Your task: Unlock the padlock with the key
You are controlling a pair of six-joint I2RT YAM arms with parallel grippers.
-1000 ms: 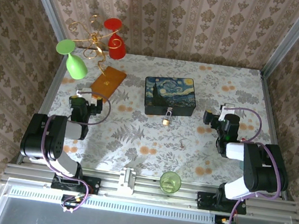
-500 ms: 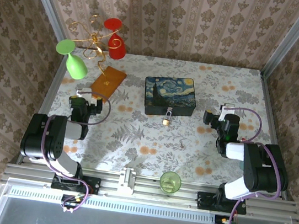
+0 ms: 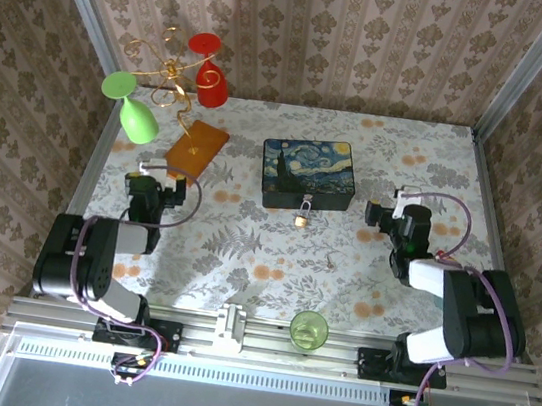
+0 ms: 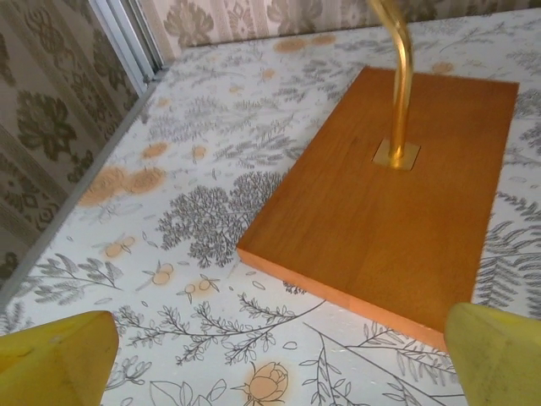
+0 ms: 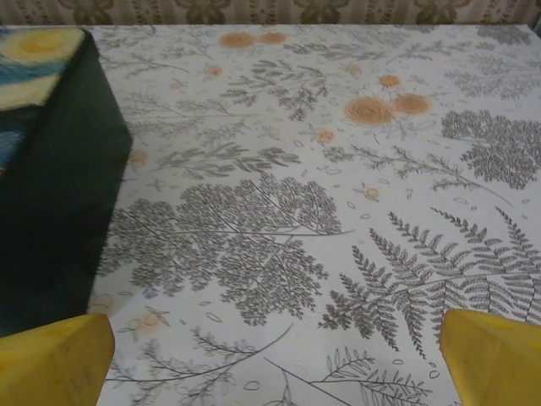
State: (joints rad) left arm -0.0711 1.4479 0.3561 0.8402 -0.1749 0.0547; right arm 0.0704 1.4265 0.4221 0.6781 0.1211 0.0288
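**Both pincers released, padlock and key lying between them**

My left pincer (image 3: 161,182) is spread wide. In its wrist view the two yellow fingertips (image 4: 55,359) sit at opposite bottom corners with nothing between them but the floral cloth (image 4: 194,228). Straight ahead of it, just beyond the tips, lies the wooden base (image 4: 380,203), flat on the cloth. A brass rod (image 4: 397,76) rises from a small brass plate set in the base.

My right pincer (image 3: 391,208) is released too, its yellow fingertips (image 5: 494,355) far apart over bare cloth. Ahead of it and to its left stands the painted box (image 5: 51,186), showing me a dark side wall and a strip of blue-and-yellow lid.

From above, the padlock (image 3: 301,218) lies between my two pincers, closer to the right one and well apart from both. It sits against the near side of the painted box, and its shackle points up toward the box's front – I cannot tell whether it is latched through anything.

The key (image 3: 330,263) is a thin sliver on the cloth, left of my right pincer and nearer to my bases than the padlock. It is apart from the lock and from both pincers.

A green cup (image 3: 309,329) stands at the table's near edge, behind both pincers – roughly in line with the key.
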